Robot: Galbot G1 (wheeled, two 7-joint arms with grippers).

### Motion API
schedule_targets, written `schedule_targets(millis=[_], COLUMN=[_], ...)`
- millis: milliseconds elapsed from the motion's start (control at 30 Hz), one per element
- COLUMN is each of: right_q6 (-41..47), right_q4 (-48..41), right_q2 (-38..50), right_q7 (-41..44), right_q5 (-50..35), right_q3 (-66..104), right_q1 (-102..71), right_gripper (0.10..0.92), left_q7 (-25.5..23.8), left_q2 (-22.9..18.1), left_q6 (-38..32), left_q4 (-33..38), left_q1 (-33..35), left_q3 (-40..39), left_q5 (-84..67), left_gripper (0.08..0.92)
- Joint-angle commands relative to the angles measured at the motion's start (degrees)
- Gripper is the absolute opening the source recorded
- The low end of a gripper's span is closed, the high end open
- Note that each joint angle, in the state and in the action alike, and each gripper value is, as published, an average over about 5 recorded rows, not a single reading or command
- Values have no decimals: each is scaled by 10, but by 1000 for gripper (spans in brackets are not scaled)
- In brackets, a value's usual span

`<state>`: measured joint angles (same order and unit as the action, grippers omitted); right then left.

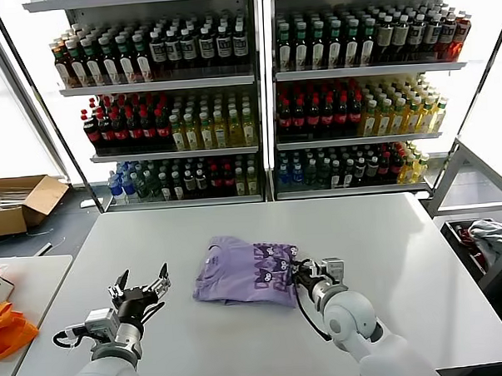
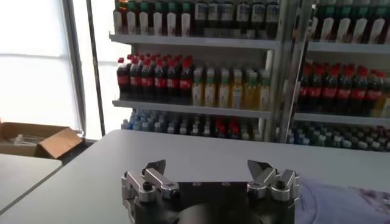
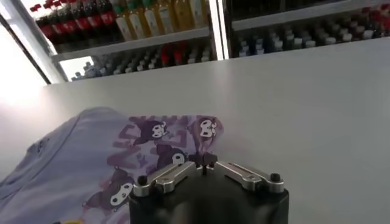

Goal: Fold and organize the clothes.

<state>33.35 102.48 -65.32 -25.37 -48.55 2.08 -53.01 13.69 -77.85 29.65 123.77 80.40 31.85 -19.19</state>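
The lavender T-shirt [image 1: 248, 271] lies folded into a rough rectangle near the middle of the white table [image 1: 404, 248]; its right half shows a dark purple-and-white cartoon print, its left half is plain, and the cloth is a little rumpled along the near edge; seen from the right wrist, the print [image 3: 164, 143] sits just ahead of the fingers. The right gripper [image 1: 299, 270] is at the shirt's right edge, its fingers drawn together at the tips, seemingly pinching the hem, though the cloth between them is hard to make out; the left gripper [image 1: 142, 284] hovers above bare tabletop to the left of the shirt and apart from it, its fingers spread wide with nothing between them. Behind the table stand shelves [image 1: 171, 83] packed with bottled drinks; an open cardboard box [image 1: 18, 202] sits on the floor at far left; something orange [image 1: 7, 328] lies on a side table [image 1: 38, 272]; a bin with crumpled cloth [image 1: 491, 236] stands off to the right.
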Motion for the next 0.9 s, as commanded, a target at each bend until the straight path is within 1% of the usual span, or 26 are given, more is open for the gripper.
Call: schedule_targets(millis=[33, 200, 367, 567, 767, 900], right_q6=[-3, -18, -11, -2, -1, -1], right_q4=[6, 68, 138, 161, 146, 139], right_q2=[48, 39, 30, 0, -26, -28], right_q7=[46, 60, 60, 58, 16, 7], right_q5=[94, 157, 169, 154, 80, 58], right_q3=[89, 104, 90, 51, 49, 55], right_q1=[-32, -66, -94, -129, -140, -147], right_gripper=[133, 264, 411, 585, 754, 815], left_q7=[-1, -2, -3, -4, -5, -5], left_q2=[-6, -8, -8, -10, -9, -8], left_q6=[1, 0, 0, 0, -1, -1], left_q4=[-3, -1, 2, 7, 10, 11], left_q1=[-7, -4, -1, 5, 11, 14], left_q3=[-16, -20, -22, -24, -25, -24], left_q5=[0, 0, 0, 0, 0, 0], left_gripper=[823, 822, 823, 822, 823, 823])
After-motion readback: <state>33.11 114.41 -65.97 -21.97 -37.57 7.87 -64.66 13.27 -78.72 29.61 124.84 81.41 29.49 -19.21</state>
